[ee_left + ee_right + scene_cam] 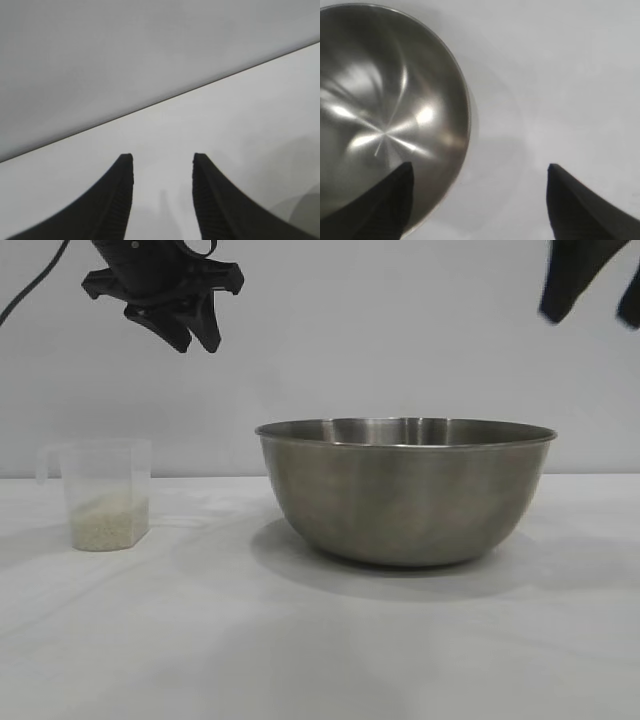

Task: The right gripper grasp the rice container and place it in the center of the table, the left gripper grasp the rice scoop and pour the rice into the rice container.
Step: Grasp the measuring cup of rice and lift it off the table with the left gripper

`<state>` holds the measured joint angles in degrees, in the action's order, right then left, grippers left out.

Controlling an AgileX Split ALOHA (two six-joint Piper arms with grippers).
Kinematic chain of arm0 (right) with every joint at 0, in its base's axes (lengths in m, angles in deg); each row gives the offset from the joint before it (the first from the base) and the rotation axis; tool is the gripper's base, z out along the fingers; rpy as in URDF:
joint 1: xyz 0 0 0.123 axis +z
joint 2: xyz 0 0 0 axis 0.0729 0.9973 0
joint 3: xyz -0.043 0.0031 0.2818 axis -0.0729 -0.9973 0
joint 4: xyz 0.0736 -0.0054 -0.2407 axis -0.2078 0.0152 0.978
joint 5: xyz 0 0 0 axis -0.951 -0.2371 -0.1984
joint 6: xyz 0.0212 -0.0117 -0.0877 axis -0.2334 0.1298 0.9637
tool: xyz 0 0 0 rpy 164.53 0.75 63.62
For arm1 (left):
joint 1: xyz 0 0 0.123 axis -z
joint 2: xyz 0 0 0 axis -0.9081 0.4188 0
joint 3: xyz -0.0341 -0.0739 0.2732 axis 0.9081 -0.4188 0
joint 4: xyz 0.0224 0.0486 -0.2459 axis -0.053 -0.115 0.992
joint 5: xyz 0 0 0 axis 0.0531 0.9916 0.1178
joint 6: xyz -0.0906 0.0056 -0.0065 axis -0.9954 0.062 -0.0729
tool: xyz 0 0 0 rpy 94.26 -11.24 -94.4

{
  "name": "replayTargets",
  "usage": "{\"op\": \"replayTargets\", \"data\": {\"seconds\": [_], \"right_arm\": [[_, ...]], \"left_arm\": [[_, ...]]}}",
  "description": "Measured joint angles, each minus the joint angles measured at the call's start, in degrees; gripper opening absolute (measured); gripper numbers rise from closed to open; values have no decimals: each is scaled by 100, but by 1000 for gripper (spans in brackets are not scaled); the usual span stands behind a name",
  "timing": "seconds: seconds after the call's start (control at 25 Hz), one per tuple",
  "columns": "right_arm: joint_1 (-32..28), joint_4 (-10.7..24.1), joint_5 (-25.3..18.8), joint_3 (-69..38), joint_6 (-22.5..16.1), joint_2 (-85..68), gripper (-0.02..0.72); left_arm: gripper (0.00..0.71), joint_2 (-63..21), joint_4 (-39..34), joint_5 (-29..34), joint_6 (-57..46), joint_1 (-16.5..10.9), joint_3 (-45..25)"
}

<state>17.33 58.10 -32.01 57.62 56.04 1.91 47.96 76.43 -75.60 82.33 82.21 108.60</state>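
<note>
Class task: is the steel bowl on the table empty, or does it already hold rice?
Empty. The right wrist view shows the rice container's bare shiny inside; the rice sits in the upright rice scoop.

one rice container (405, 495), one rice scoop (104, 494) with rice (108, 524), two pincers: left (190, 332), right (595, 308)

The exterior camera sits low, level with the table (320, 660), facing the rice container (405, 490) close up. The left wrist camera looks obliquely down at bare cloth and wall. The right wrist camera looks steeply down, sharing that bowl.
</note>
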Motion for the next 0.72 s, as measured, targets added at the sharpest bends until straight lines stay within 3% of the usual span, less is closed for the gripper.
{"op": "replayTargets", "data": {"seconds": [0.08,0.24,0.44,0.72], "right_arm": [[0,-22,-179,-230,37,-503,506],[0,-61,-1018,-370,50,-1232,506],[0,-230,-1572,-999,50,-2267,506],[0,-153,-2536,-1559,-371,-3818,506]], "left_arm": [[253,0,0,0,0,0,0],[253,0,0,0,0,0,0],[253,0,0,0,0,0,0],[253,0,0,0,0,0,0]]}}
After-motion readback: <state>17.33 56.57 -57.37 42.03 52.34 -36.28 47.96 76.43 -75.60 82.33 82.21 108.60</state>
